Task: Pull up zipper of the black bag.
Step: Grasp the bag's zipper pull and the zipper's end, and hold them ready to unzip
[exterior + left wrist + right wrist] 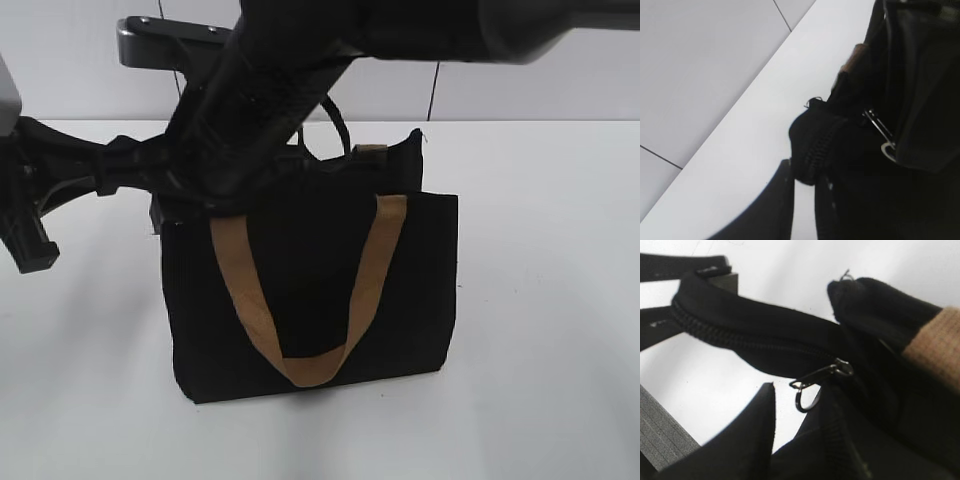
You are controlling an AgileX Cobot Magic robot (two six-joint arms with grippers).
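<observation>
The black bag (pixel 310 290) stands upright on the white table, one tan handle hanging down its front. My left gripper (pixel 160 205) is at the bag's top left end. In the left wrist view it (pixel 807 186) is shut on the bag's end corner (pixel 812 145), where the zipper line ends. The zipper (pixel 740 337) runs closed from that end to its silvery pull tab (pixel 815 377), which also shows in the left wrist view (pixel 882 135). My right gripper (pixel 799 395) is open, its fingertips on either side of the tab's hanging ring without touching it. In the exterior view the arms hide it.
The white table (pixel 540 330) spreads around the bag. A wall is behind it. Both dark arms cross above the bag's top left. The second tan handle's end (pixel 372 152) shows at the bag's back right.
</observation>
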